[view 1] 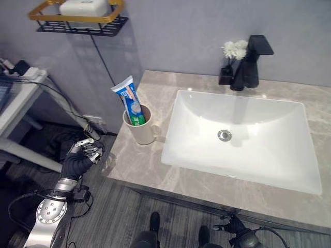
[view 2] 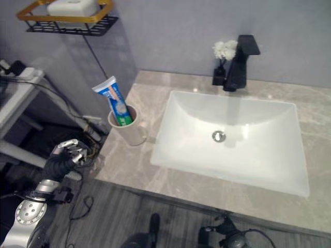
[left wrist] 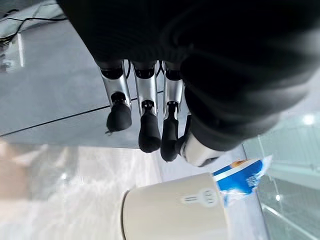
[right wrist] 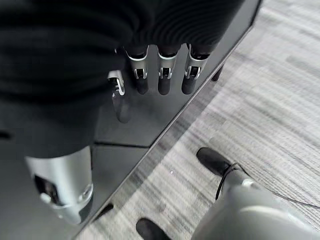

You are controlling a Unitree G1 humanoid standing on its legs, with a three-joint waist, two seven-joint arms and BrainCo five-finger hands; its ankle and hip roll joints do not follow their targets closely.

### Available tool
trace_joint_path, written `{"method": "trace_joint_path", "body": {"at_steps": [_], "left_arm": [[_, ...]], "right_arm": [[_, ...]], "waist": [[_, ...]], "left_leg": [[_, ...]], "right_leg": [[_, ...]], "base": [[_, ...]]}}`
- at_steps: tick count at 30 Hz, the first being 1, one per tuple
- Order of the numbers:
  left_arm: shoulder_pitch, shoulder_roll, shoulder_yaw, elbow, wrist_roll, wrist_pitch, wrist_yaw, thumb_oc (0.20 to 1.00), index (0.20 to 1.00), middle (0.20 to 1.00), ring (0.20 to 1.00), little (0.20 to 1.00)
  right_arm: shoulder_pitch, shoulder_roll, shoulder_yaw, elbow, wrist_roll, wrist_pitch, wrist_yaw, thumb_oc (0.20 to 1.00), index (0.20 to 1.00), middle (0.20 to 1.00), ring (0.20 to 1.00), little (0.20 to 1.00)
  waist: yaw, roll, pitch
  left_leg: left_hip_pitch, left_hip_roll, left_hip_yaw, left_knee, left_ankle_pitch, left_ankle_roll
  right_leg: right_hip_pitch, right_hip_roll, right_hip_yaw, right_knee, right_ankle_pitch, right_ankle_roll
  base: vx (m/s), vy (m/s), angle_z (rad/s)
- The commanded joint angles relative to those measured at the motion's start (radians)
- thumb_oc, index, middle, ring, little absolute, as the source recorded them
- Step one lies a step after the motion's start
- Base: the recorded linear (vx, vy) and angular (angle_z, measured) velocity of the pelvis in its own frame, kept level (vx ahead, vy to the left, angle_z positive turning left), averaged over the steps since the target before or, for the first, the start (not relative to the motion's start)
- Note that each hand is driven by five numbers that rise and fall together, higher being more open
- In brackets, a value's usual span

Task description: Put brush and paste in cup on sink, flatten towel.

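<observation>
A cream cup stands on the grey stone counter, just left of the sink. A blue, white and green toothpaste tube sticks out of it, leaning left. My left hand hangs off the counter's left edge, a little below the cup, mostly closed and holding nothing. In the left wrist view its fingers point toward the cup and the tube without touching them. My right hand is low in front of the counter, its fingers relaxed and empty beside the dark cabinet front.
A white rectangular sink fills the middle of the counter. A black tap and white flowers stand behind it. A gold-rimmed wall shelf hangs at upper left. A side table with cables stands left.
</observation>
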Motion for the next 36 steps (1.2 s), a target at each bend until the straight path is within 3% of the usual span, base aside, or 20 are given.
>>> {"method": "trace_joint_path", "body": {"at_steps": [1, 11, 24, 36], "left_arm": [[-0.081, 0.053, -0.058, -0.066, -0.041, -0.03, -0.047, 0.2, 0.2, 0.2, 0.2, 0.2], [-0.197, -0.026, -0.209, 0.018, 0.022, -0.018, -0.01, 0.2, 0.2, 0.2, 0.2, 0.2], [-0.323, -0.071, -0.215, 0.095, 0.097, -0.025, 0.096, 0.2, 0.2, 0.2, 0.2, 0.2], [-0.476, -0.11, -0.243, 0.191, 0.159, -0.04, 0.197, 0.2, 0.2, 0.2, 0.2, 0.2]], "right_arm": [[-0.13, -0.001, 0.007, -0.082, -0.016, -0.077, -0.013, 1.0, 1.0, 1.0, 1.0, 1.0], [-0.153, 0.006, 0.026, -0.092, -0.011, -0.07, -0.042, 1.0, 1.0, 1.0, 1.0, 1.0], [-0.18, 0.007, 0.043, -0.08, -0.029, -0.051, -0.068, 1.0, 1.0, 1.0, 1.0, 1.0], [-0.209, 0.032, 0.065, -0.094, -0.015, -0.049, -0.085, 1.0, 1.0, 1.0, 1.0, 1.0]], "waist": [[0.005, -0.039, 0.014], [-0.04, -0.022, 0.017], [-0.077, -0.003, 0.025], [-0.113, -0.008, 0.034]], "left_leg": [[-0.006, 0.045, 0.008, 0.009, 0.029, -0.032], [-0.033, 0.068, 0.024, 0.006, 0.039, -0.05], [-0.061, 0.07, 0.041, 0.006, 0.038, -0.057], [-0.072, 0.086, 0.074, 0.006, 0.033, -0.062]], "right_leg": [[-0.011, -0.044, -0.006, 0.065, -0.007, 0.038], [-0.043, -0.023, 0.008, 0.052, 0.004, 0.032], [-0.079, -0.023, 0.025, 0.037, 0.021, 0.031], [-0.119, -0.015, 0.066, 0.033, 0.029, 0.03]], "base": [[-0.02, -0.032, 0.02], [-0.01, -0.023, -0.02], [0.0, 0.001, -0.02], [0.02, -0.004, -0.08]]}}
